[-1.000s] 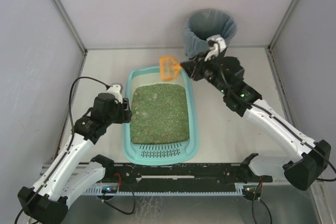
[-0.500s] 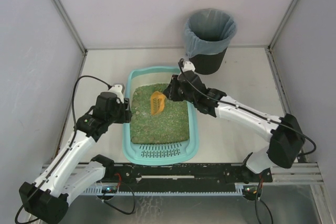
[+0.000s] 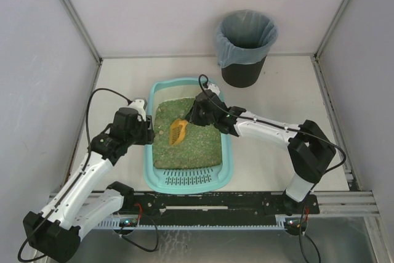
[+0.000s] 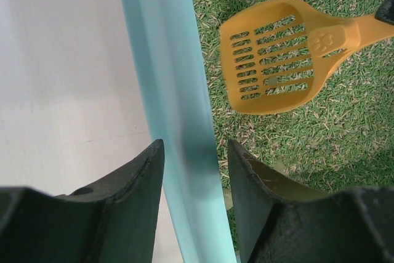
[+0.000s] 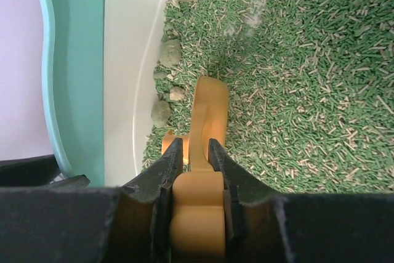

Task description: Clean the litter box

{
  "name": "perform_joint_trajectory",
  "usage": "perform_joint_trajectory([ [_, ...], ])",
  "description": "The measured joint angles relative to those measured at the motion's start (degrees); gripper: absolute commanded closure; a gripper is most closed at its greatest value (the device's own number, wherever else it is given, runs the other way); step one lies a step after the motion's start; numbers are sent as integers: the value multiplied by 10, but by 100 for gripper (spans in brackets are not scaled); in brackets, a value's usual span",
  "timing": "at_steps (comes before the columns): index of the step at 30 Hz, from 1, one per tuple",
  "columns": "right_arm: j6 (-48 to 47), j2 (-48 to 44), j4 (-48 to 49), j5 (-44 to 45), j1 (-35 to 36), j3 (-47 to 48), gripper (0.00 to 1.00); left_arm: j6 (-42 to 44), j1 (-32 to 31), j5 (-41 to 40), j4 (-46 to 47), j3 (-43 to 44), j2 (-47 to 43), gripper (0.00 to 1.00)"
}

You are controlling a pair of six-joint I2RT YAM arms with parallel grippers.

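Observation:
The light-teal litter box [image 3: 226,152] holds green litter and lies mid-table. My left gripper [image 3: 148,132] straddles its left rim [image 4: 175,78], one jaw outside and one inside, closed on it [image 4: 192,158]. My right gripper [image 3: 196,115] is shut on the handle of the orange slotted scoop [image 3: 178,132], whose blade rests in the litter near the left wall. In the right wrist view the handle [image 5: 206,115] runs out from between my jaws [image 5: 197,152]. Grey-green clumps [image 5: 170,50] lie along the wall just beyond the scoop. The scoop blade [image 4: 277,53] looks empty in the left wrist view.
A black round bin with a grey-blue bag [image 3: 246,44] stands at the back right, beyond the box. Grey walls enclose the table on three sides. The slotted grate end of the box [image 3: 188,180] faces the arm bases.
My right arm has swung from beside the bin down into the box. The scoop went from above the far rim into the litter, then further left. The left arm has stayed on the rim.

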Motion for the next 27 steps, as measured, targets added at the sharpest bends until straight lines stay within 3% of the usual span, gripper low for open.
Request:
perform_joint_trajectory([
  [17, 91, 83, 139, -68, 19, 1, 100, 0, 0, -3, -4, 0, 7, 51],
  [27, 132, 54, 253, -61, 19, -113, 100, 0, 0, -3, -4, 0, 7, 51],
])
